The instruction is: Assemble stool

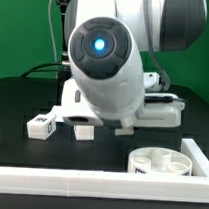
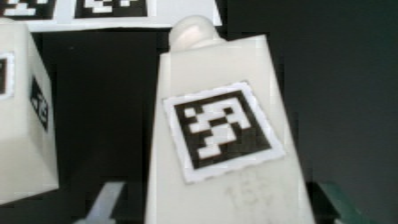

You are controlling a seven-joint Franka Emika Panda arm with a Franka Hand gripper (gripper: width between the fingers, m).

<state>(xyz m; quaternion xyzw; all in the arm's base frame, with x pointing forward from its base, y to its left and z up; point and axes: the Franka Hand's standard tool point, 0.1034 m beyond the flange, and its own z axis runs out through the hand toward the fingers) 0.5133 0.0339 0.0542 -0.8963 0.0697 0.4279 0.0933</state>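
- Wrist view: pincer (image 2: 214,203) clamped on a white stool leg (image 2: 217,120); only the two finger tips show, one either side of the leg's wide end, pressed against its flanks.
- Held leg is a tapering block with a rounded peg at the far, narrow end; a black-and-white square tag sits on the face turned to the camera.
- A second white leg (image 2: 25,110) stands just beside the held one on the dark table (image 2: 107,110), a narrow gap between them; tag partly seen on its side face.
- Beyond the held leg's peg end, the marker board (image 2: 107,10) with printed tags lies flat.
- Exterior view: the arm's body (image 1: 110,68) fills the middle and hides most of the pincer and what it holds.
- Round disc seat (image 1: 159,161) lies near the front rail (image 1: 88,179), toward the exterior view's right of the arm.
- Two loose legs (image 1: 41,126) (image 1: 84,132) lie toward the exterior view's left of the arm, apart from each other.
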